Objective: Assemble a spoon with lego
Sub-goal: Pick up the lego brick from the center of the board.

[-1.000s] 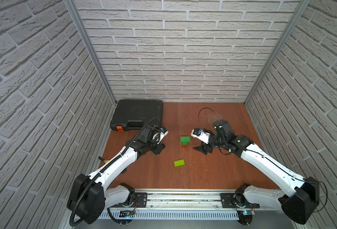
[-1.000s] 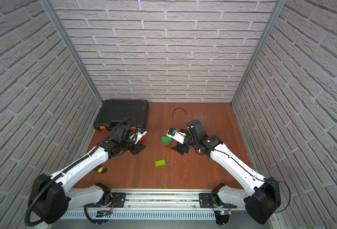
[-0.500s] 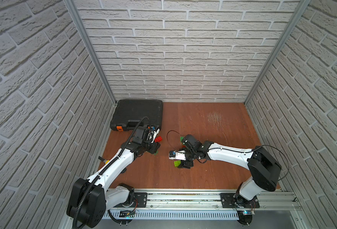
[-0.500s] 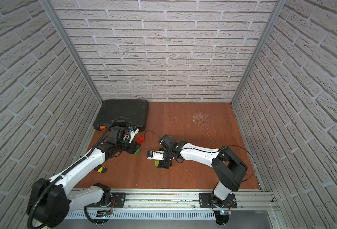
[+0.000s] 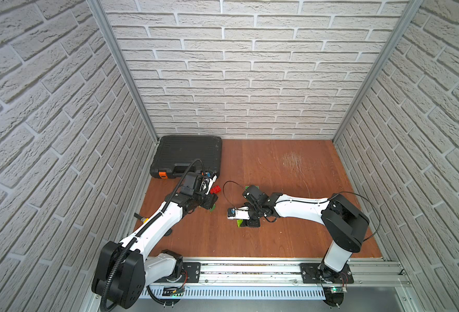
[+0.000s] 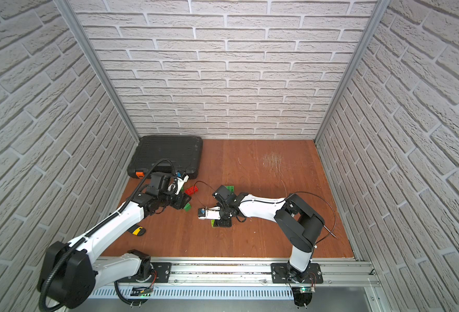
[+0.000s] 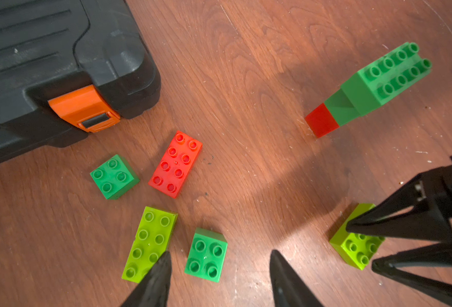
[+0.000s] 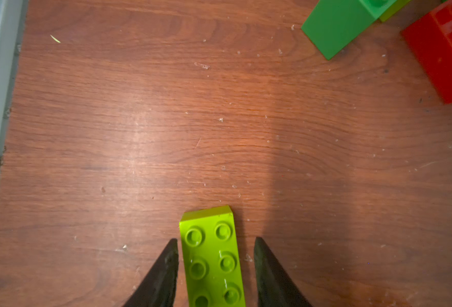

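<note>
A: Far left first?
B: Black toolcase (image 5: 187, 154) in the back left corner of the wooden table (image 5: 277, 167); orange latch (image 7: 84, 109) faces the bricks.
A: Left gripper?
B: The left gripper (image 7: 220, 252) hangs by the case's front corner; jaws apart, gripping nothing; in its wrist view a dark green square brick (image 7: 206, 255) lies on the table between the tips, and one tip overlaps the end of a lime oblong brick (image 7: 149, 242).
A: More loose lego there?
B: Red oblong brick (image 7: 175, 164) and a second green square (image 7: 113, 176) near the latch; all four studs up, close together, none stacked.
A: Spoon?
B: The part-built spoon (image 7: 363, 90) stands on the table between the arms; red square at the foot, dark green square above it, wider green oblong on top.
A: Right gripper?
B: The right gripper (image 8: 216, 238) is low at the table; jaws apart, straddling the other lime brick (image 8: 211, 257) lengthwise; one finger (image 8: 170, 263) sits right against its side, a sliver of table shows by the other; not clamped.
</note>
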You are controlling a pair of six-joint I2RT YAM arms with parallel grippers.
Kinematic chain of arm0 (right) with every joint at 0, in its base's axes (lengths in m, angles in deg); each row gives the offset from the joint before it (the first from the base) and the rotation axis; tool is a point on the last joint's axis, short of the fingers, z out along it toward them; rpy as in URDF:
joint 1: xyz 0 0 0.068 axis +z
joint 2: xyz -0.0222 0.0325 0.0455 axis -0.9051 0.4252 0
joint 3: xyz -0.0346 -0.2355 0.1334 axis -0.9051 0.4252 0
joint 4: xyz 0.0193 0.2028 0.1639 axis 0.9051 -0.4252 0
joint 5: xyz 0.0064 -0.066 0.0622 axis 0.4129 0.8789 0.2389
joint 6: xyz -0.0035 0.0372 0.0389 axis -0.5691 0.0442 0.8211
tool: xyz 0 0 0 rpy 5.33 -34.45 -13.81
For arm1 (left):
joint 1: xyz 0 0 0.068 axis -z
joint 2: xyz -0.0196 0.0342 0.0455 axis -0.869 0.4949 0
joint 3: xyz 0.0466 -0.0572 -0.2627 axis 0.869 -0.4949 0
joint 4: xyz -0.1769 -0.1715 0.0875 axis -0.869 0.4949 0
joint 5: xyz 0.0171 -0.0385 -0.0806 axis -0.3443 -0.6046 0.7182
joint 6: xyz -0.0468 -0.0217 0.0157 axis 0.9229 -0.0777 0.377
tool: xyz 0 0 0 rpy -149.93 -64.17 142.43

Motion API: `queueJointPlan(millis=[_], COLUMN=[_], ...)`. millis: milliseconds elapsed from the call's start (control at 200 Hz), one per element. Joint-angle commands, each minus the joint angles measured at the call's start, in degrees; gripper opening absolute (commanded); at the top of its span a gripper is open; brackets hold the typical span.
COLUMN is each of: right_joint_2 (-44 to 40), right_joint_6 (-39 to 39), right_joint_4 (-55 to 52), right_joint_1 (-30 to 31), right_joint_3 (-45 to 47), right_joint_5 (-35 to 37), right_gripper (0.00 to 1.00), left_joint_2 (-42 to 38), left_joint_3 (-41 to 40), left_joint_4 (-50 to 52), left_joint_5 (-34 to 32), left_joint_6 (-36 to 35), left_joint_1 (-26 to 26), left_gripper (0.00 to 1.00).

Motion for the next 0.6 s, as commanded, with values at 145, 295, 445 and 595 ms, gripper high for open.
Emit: queueJointPlan(millis=[145, 295, 445, 595], right_joint_2=[1.57, 2.45, 3.07, 2.07], right_joint_6=[-1.26, -1.31, -0.95, -0.45], right_joint_4=[-1.11, -2.28, -2.59, -2.38], right_joint_1=[0.31, 0.28, 0.31, 0.31], right_joint_3=[-1.61, -2.18, -2.55, -2.41], right_joint_5=[-0.40, -0.26, 0.36, 0.70], right_gripper=[0.40, 0.39, 0.34, 0.23], left_joint_2=[0.69, 0.89, 1.35, 1.31], left_joint_3=[-0.14, -0.02, 0.09, 0.08], left_joint_4=[-1.01, -0.93, -0.62, -0.78], left_joint_5=[0.25, 0.13, 0.14, 0.31], left_joint_6=[0.35, 0.32, 0.40, 0.48], left_joint_1=[-0.46, -0.43, -0.42, -0.43], left_gripper=[0.58, 0.58, 0.57, 0.57])
